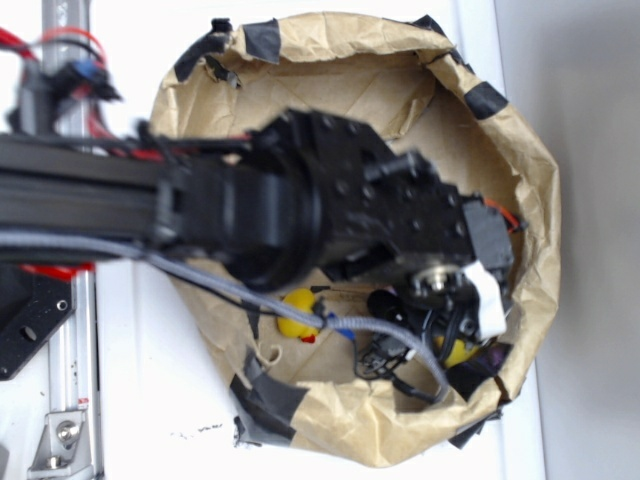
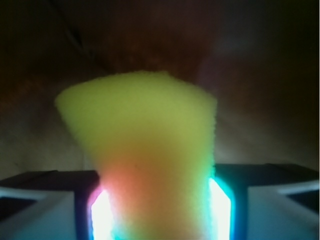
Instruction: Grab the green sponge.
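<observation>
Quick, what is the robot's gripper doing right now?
Gripper: closed on the green sponge, pinched between its fingers.

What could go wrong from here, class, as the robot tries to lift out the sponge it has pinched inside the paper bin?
1. The green sponge is squeezed only at its narrow end between the gripper pads; soft foam could slip out when lifted.
2. The arm sits deep inside the crumpled paper bin, so its cables could snag the wall.
3. The rubber duck lies close by and could be knocked.
</observation>
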`<action>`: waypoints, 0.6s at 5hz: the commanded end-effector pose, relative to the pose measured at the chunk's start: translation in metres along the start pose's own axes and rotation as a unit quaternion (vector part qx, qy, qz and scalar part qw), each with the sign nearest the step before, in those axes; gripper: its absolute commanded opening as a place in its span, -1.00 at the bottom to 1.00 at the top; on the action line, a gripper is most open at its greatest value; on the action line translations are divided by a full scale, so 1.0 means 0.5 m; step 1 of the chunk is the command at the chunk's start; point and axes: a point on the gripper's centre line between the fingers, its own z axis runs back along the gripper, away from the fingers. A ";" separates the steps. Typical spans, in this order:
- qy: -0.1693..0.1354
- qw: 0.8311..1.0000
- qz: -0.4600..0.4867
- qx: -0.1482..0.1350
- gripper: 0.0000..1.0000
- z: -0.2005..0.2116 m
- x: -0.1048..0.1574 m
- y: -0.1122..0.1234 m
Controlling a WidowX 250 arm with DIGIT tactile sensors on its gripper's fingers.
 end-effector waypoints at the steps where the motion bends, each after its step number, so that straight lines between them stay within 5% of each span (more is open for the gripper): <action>1: 0.070 0.988 0.120 0.069 -1.00 0.128 -0.008 0.040; 2: 0.101 0.969 0.200 0.101 -1.00 0.192 -0.047 0.031; 3: 0.136 0.952 0.272 0.044 -1.00 0.221 -0.071 0.029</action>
